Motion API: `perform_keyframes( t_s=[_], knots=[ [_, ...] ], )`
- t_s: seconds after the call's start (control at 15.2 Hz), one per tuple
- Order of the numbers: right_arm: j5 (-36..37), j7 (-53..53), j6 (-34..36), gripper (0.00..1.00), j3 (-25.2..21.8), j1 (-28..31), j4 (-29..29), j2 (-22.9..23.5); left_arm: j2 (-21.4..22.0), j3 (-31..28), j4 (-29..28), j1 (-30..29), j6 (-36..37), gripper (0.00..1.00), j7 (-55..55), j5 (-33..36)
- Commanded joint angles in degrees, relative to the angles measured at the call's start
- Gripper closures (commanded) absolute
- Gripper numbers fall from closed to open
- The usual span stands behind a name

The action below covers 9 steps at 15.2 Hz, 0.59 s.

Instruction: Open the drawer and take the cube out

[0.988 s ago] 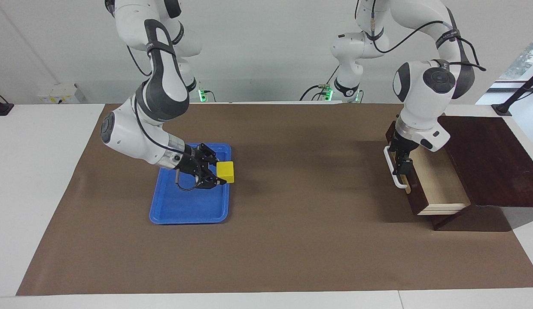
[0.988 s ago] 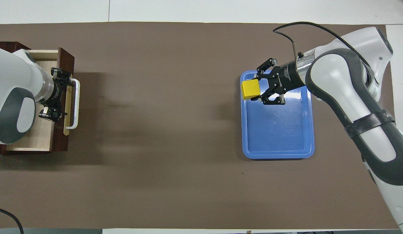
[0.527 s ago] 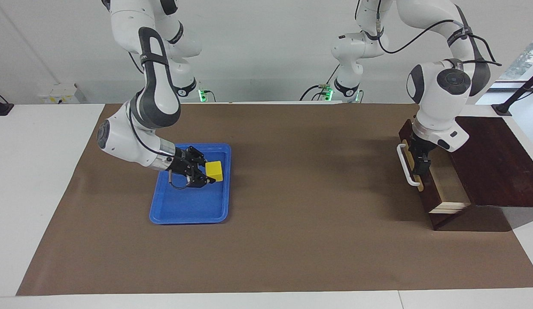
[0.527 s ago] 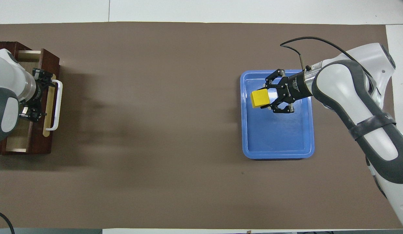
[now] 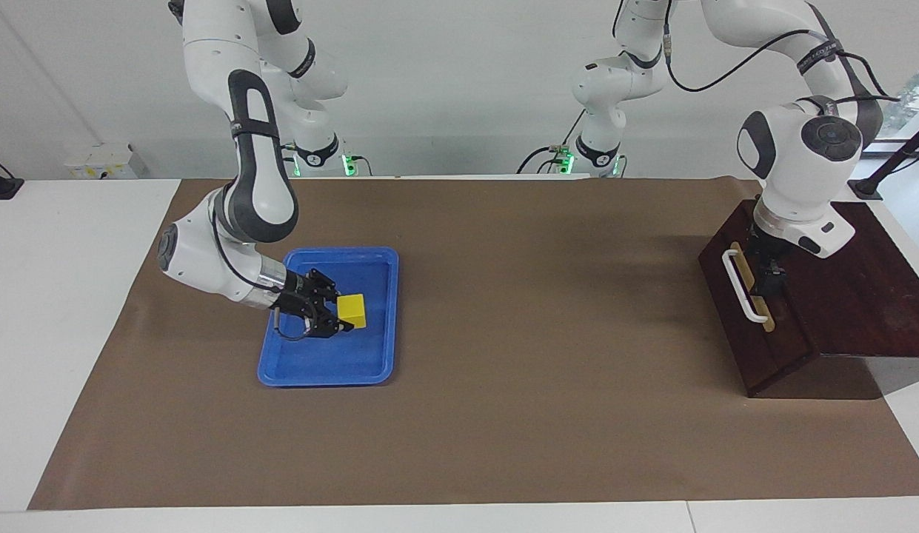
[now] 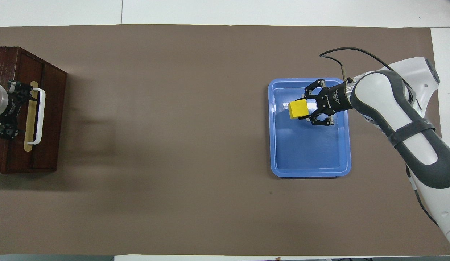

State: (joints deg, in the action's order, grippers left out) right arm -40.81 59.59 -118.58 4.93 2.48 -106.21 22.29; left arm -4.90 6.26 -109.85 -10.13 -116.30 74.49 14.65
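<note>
The drawer (image 5: 755, 311) front is dark brown wood with a faint sheen, its bar handle (image 5: 739, 284) smooth white plastic on a tan wooden strip. The cube (image 5: 352, 311) looks like matt yellow plastic. The blue tray (image 5: 322, 370) is glossy plastic (light glints on its floor in the overhead view). A matt brown paper-like sheet (image 5: 518, 429) covers the smooth white table (image 5: 52, 311). The arms' shells are glossy white plastic, and each claw is matt black.

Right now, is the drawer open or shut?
Shut. The drawer front sits flush with its dark wooden box, and no pale interior shows in either view. The left tool is at the handle.
</note>
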Motion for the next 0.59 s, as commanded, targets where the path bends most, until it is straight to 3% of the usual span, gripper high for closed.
perform_keyframes(
  t_s=[0.0, 0.26, 0.53],
  knots=[
    [0.29, -2.28, -2.27, 1.0, 0.87, 0.07, 0.65, 2.4, 1.21, 0.15, -0.72, -2.18, -0.15, 0.0, -2.59, 1.78],
    [-0.33, -2.64, -3.75, 1.0, 0.87, -0.11, 0.3, 2.85, 1.64, 1.29, 4.63, 0.19, 5.21, 0.0, -3.21, -0.58],
    [-2.33, -2.64, -4.73, 1.0, 0.96, -0.37, 0.56, 3.99, 1.65, 1.56, 10.52, 7.91, 6.0, 0.0, -4.44, -4.1]
  ],
)
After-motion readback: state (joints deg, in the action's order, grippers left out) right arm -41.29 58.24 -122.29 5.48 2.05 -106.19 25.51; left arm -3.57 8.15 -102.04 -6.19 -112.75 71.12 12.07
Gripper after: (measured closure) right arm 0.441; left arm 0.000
